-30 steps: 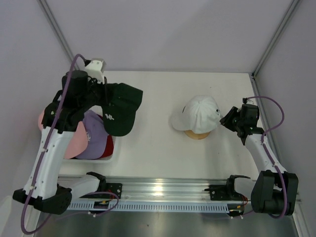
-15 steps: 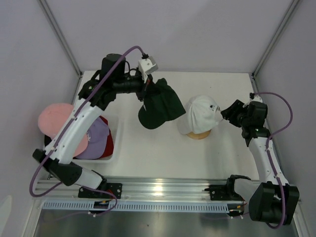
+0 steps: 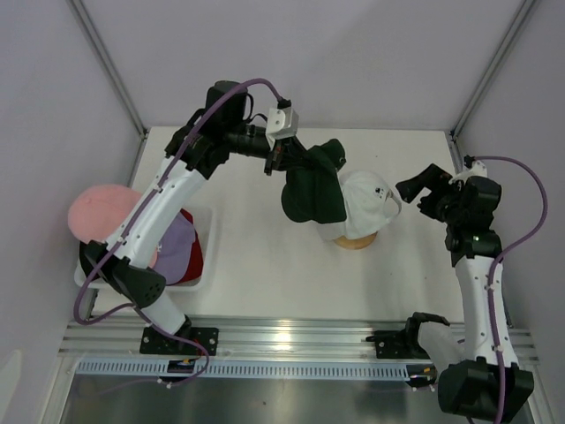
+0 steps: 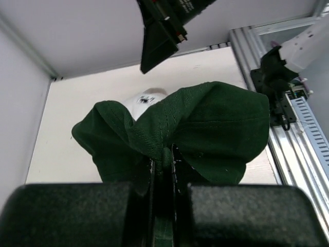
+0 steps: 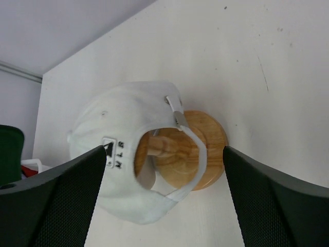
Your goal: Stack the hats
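Dark cap [image 3: 313, 190] was held, pinched in closed left gripper [image 3: 298, 160], over white cap [image 3: 372, 201] on stand [image 3: 355, 241] for stacking. Right gripper [image 3: 425, 184] was seen wide open, empty, facing the white cap's back strap.

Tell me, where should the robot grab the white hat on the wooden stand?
Probably the thin back strap of the white hat, coming from the right. There it arches clear of the wooden stand, leaving a gap; the dark green hat crowds the left.
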Robot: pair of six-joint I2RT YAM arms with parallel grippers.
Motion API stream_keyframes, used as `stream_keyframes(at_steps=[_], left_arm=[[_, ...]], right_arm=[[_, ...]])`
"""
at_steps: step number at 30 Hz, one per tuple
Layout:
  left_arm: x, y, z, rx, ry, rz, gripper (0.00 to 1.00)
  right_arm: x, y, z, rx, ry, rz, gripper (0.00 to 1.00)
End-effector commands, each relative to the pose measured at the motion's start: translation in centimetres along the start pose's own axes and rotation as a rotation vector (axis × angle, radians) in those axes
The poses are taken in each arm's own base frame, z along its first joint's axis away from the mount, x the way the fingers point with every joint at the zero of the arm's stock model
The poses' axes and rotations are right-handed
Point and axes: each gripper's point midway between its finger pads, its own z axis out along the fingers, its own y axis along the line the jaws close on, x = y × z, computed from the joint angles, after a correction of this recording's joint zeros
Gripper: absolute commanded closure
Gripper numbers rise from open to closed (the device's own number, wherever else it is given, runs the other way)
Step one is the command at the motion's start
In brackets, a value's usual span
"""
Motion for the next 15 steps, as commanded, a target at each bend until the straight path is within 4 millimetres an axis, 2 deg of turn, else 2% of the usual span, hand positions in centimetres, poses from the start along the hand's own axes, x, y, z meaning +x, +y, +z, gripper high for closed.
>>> stream_keyframes(at_steps=[1, 4, 8, 9, 11, 12, 15], left_arm=[[-4.4, -3.1, 0.6, 0.159, -0.144, 0.237, 0.99], [-4.4, -3.8, 1.2, 0.197, -0.158, 0.277, 0.99], [-5.0, -3.9, 1.8, 0.221, -0.179, 0.293, 0.99], [-5.2, -3.7, 1.8, 0.221, -0.182, 0.290, 0.99], [-5.1, -3.5, 2.3, 0.231, -0.184, 0.273, 0.99], [-5.7, -3.6, 2.3, 0.232, -0.192, 0.283, 0.99], [-5.7, -3.3, 2.9, 0.230, -0.183, 0.277, 0.99]], right_arm=[[-2.9, 2.1, -2.9, -0.021, -0.091, -0.043, 0.01], [-3.8, 4.3, -4.5, -0.089, -0.120, -0.018, 0.01], [-3.7, 9.6, -6.1, -0.366, -0.097, 0.024, 0.01], [-3.7, 10.4, -6.3, -0.416, -0.096, 0.035, 0.01], [-3.7, 11.6, -6.5, -0.501, -0.104, 0.061, 0.02], [-3.5, 11.8, -6.3, -0.513, -0.095, 0.063, 0.02], [-3.1, 12.9, -6.0, -0.543, -0.061, 0.046, 0.03]])
